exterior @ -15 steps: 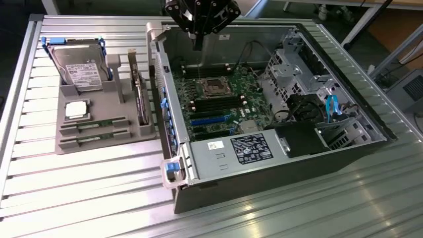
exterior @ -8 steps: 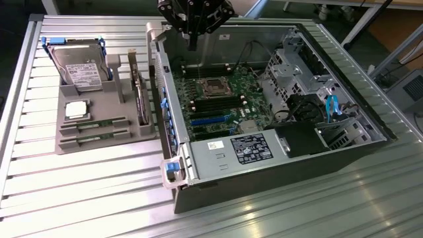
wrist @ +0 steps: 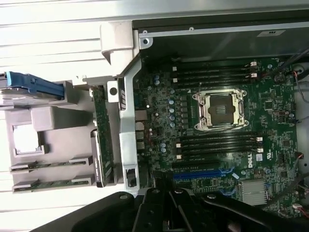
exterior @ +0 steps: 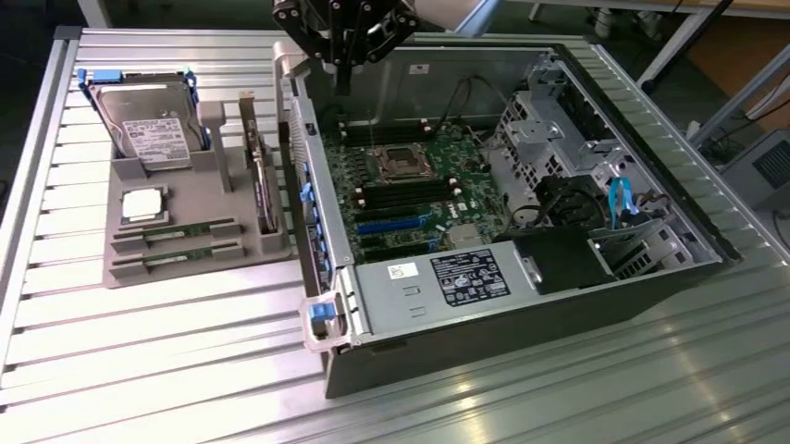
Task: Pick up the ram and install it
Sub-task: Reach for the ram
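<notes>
Black gripper [exterior: 343, 57] hangs top centre, over open grey computer case [exterior: 519, 305] | we cannot tell its opening or load | two thin green ram sticks [exterior: 185, 234] lie slotted in grey plastic tray [exterior: 129, 273], left-centre.

— Where stands the tray [exterior: 185, 180]?
— On the table [exterior: 185, 370], at the exterior view's left of the case [exterior: 494, 342].
— And in it?
— Ram sticks [exterior: 191, 232] nearest the camera, chip [exterior: 144, 204] behind, drive [exterior: 154, 129] behind that.
</notes>
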Robot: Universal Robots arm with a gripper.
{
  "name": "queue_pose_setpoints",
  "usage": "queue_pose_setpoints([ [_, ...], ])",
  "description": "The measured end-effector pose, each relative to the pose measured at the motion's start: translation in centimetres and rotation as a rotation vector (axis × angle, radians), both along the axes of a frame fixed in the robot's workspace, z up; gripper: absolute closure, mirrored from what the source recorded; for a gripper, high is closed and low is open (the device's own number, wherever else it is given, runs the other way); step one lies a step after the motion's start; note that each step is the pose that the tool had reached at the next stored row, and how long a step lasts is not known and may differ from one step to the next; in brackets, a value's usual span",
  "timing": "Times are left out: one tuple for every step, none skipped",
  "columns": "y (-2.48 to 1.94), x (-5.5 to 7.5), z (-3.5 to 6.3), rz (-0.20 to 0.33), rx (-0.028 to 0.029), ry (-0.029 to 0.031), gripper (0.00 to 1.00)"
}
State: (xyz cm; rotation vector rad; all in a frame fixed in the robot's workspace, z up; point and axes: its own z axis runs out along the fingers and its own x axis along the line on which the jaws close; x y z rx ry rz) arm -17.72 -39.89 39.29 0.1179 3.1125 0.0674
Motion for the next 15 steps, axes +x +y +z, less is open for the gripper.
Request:
queue_pose_setpoints([
  [0.0, -0.4, -0.01, 0.0, 0.0, 0.0, 0.9],
  [0.0, -0.8, -0.02, 0.0, 0.0, 0.0, 0.9],
  [0.0, -1.1, -0.03, 0.0, 0.0, -0.0001, 0.9],
  [0.0, -1.5, -0.05, 0.0, 0.0001, -0.0001, 0.9],
  [0.0, -1.7, -0.06, 0.0, 0.0001, -0.0001, 0.9],
  [0.0, -2.0, -0.06, 0.0, 0.0, -0.0001, 0.9],
  [0.0, -2.3, -0.07, 0.0, 0.0001, 0.0, 0.9],
  [0.0, -2.9, -0.07, 0.0, 0.0, 0.0, 0.9],
  [0.0, -3.2, -0.07, 0.0, 0.0, 0.0, 0.9],
  [0.0, -3.4, -0.07, 0.0, 0.0, 0.0, 0.9],
  [0.0, -3.7, -0.07, 0.0, 0.0, 0.0, 0.9],
  [0.0, -4.0, -0.08, 0.0, 0.0, 0.0, 0.9],
  [0.0, -4.3, -0.08, 0.0, 0.0001, -0.0001, 0.9],
  [0.0, -4.6, -0.08, 0.0, 0.0, -0.0001, 0.9],
  [0.0, -5.1, -0.09, 0.0, 0.0001, -0.0001, 0.9],
])
